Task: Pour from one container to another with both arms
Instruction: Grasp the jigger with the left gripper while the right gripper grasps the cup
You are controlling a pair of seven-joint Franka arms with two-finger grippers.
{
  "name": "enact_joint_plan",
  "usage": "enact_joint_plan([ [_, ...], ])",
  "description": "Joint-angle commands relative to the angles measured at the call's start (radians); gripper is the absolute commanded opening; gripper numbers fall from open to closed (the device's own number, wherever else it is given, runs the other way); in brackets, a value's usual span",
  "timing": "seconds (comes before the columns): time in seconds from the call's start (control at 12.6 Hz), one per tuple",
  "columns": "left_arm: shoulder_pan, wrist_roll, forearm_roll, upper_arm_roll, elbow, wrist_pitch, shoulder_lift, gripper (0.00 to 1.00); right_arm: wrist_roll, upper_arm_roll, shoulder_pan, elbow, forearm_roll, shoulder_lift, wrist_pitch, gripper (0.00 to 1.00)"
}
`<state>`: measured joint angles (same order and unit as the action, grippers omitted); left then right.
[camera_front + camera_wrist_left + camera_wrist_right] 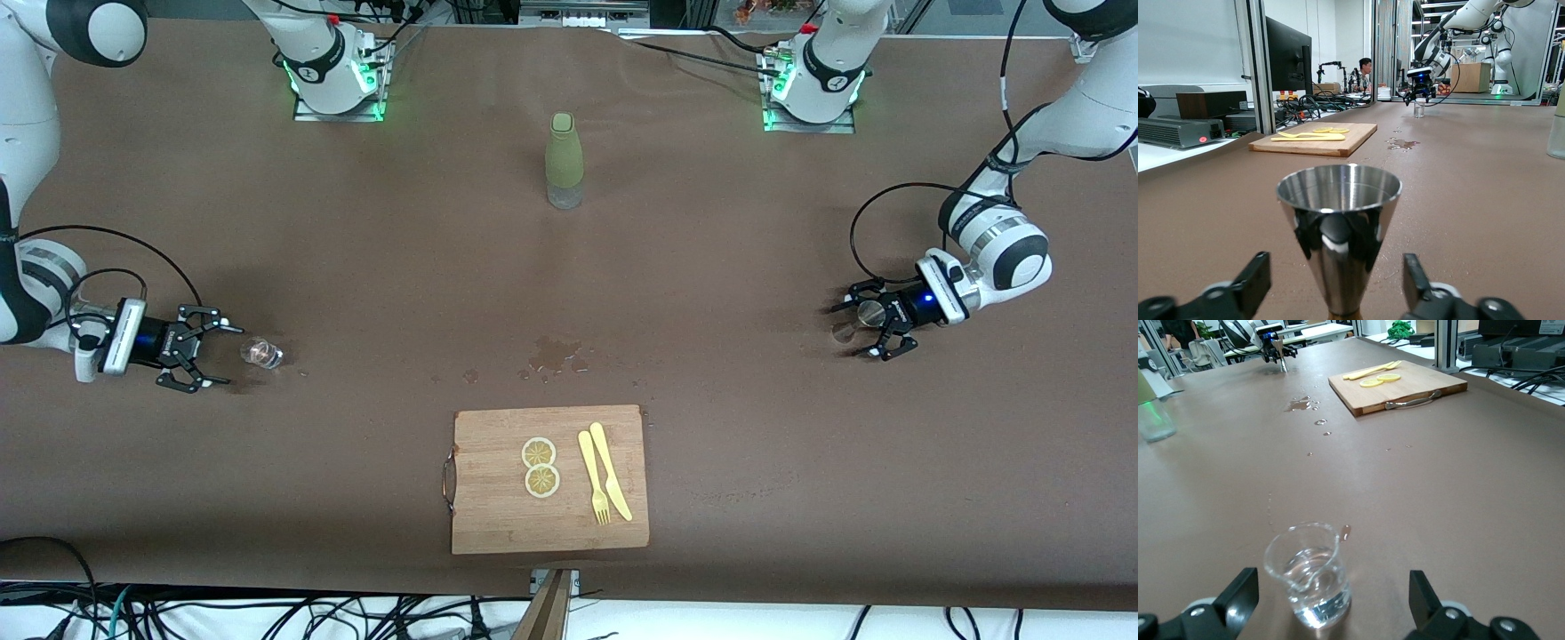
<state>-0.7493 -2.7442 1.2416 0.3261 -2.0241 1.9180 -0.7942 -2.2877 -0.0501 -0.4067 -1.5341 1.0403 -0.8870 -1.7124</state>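
The tiny clear glass (260, 352) (1308, 583) stands upright at the right arm's end of the table, holding some clear liquid. My right gripper (229, 356) (1331, 597) is low over the table and open, and its fingers (1238, 593) stop just short of the glass. The steel jigger (867, 312) (1338, 227) stands upright at the left arm's end. My left gripper (852, 327) (1335, 280) is open around it, with a gap between the jigger and each of the fingers (1418, 280).
An olive-green sleeved bottle (564, 160) stands mid-table near the bases. A wooden cutting board (498, 516) with lemon slices, a yellow fork and a knife lies near the front camera. A small puddle (556, 354) wets the cloth just beside the board.
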Motion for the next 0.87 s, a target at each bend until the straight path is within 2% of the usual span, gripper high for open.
enact_joint_plan([
  [0.0,0.010,-0.132,0.055,-0.004,0.004,-0.004,-0.005,0.66,-0.003,0.004,0.026,0.023,0.026,-0.027,-0.024,1.00],
  [0.24,0.010,-0.132,0.055,-0.004,0.004,-0.005,-0.007,0.48,0.005,0.007,0.043,0.023,0.032,-0.032,-0.027,1.00],
  [0.4,0.010,-0.132,0.055,-0.004,0.004,-0.005,-0.007,0.28,-0.006,0.006,0.046,0.023,0.032,-0.036,-0.027,1.00],
  [0.63,0.018,-0.127,0.055,-0.004,0.005,-0.010,-0.005,0.06,-0.006,0.006,0.048,0.022,0.030,-0.041,-0.027,1.00],
  [0.71,0.018,-0.123,0.055,-0.002,0.005,-0.020,-0.004,0.00,-0.006,0.006,0.048,0.020,0.032,-0.046,-0.026,1.00],
  [0.79,0.021,-0.114,0.053,-0.001,0.005,-0.023,-0.002,0.00,-0.006,0.006,0.049,0.020,0.032,-0.046,-0.018,1.00],
])
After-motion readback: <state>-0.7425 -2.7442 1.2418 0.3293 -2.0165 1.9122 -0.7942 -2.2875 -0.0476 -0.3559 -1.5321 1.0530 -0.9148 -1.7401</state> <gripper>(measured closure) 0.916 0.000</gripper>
